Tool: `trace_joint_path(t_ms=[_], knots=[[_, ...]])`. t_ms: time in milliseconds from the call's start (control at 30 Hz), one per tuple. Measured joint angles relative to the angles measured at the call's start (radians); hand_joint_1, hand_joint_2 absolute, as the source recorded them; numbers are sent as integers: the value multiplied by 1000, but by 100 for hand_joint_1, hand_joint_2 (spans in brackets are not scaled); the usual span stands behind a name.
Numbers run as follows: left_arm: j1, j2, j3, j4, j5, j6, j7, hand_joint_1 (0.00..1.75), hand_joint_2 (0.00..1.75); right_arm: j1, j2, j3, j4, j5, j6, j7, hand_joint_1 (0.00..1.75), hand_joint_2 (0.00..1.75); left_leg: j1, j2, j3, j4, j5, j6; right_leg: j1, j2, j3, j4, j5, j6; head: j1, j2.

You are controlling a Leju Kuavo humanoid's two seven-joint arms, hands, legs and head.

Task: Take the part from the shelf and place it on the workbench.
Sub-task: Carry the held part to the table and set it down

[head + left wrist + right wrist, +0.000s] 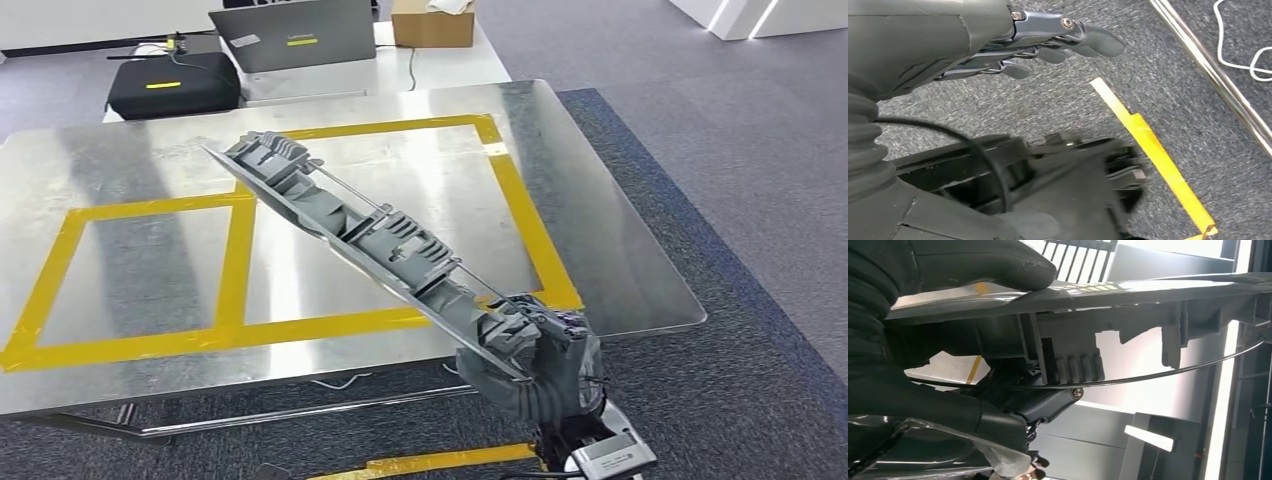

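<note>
While the right hand (540, 355) grips the long grey ribbed part (350, 225) at its near end, the part slants up over the steel desk (620, 250) with yellow tape; its fingers are mostly hidden behind it. Left hand (1048, 42) hangs over carpet, fingers loosely extended, holding nothing.

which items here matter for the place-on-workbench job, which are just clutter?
Job:
- grey part, held at its near end by the right robot hand
- metal workbench with yellow tape frames

Clutter:
- laptop
- black case
- cardboard box
- left robot hand, holding nothing
</note>
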Motion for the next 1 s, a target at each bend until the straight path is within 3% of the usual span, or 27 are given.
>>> trace_joint_path(t_ms=[33,67,167,200,300,367,433,500,533,567,633,700,767,1000], knots=[[1,0,0,0,0,0,0,0,175,0,0,0,0,0,0,0,175,175,1,0,-13,13,9,-1,0,-2,3,0,-3,0,0,0],[2,0,0,0,0,0,0,0,175,0,0,0,0,0,0,1,175,175,2,1,-10,-8,35,0,0,-3,7,0,-5,1,0,0],[1,2,1,0,-3,0,0,0,175,0,0,1,0,7,-1,5,175,175,-2,22,53,-178,144,8,2,-10,22,0,-15,9,0,0],[-1,2,1,0,-5,0,0,0,175,-1,0,1,0,12,-3,8,175,175,-5,30,72,-225,160,12,4,-13,24,1,-18,14,0,0],[-4,3,2,0,-14,-2,0,0,175,-5,0,1,1,30,-12,21,175,175,-10,27,83,-264,156,26,8,-27,25,-3,-20,31,2,0],[-3,3,2,0,-19,-3,0,0,175,-11,0,1,3,38,-16,28,175,175,-6,18,86,-271,160,37,7,-23,20,8,-34,42,2,0],[-4,3,2,0,-22,-4,0,0,175,-16,0,1,8,42,-19,32,175,175,-3,11,89,-276,162,46,6,-5,-21,91,-81,47,3,0],[-5,3,3,0,-25,-5,0,0,175,-19,0,1,15,53,-25,42,175,175,-4,4,90,-276,161,52,6,5,-88,219,-131,48,3,0],[-5,3,3,0,-28,-5,0,0,175,-20,0,1,20,65,-31,52,175,175,-5,0,91,-276,160,53,6,7,-111,258,-135,48,3,0],[-5,3,4,0,-31,-6,0,0,175,-21,0,1,26,84,-41,65,175,175,-6,-4,92,-275,159,53,7,7,-118,261,-119,47,3,0],[-6,3,5,0,-40,-9,0,0,175,-30,0,0,39,146,-74,100,175,175,-6,-13,97,-275,156,51,7,9,-80,164,-47,42,3,0],[-7,3,5,0,-51,-13,-1,0,175,-51,-1,0,54,231,-115,139,175,175,-9,-19,97,-271,151,45,7,18,-24,47,-2,36,3,0],[-9,4,5,0,-59,-16,-1,0,175,-75,-2,0,70,296,-148,170,175,175,-12,-21,92,-266,151,39,7,24,-2,2,1,34,1,0],[-12,8,5,0,-64,-18,-1,0,175,-115,-5,-10,108,334,-173,190,175,175,-12,-20,99,-280,155,43,9,24,0,-4,1,27,1,0]])
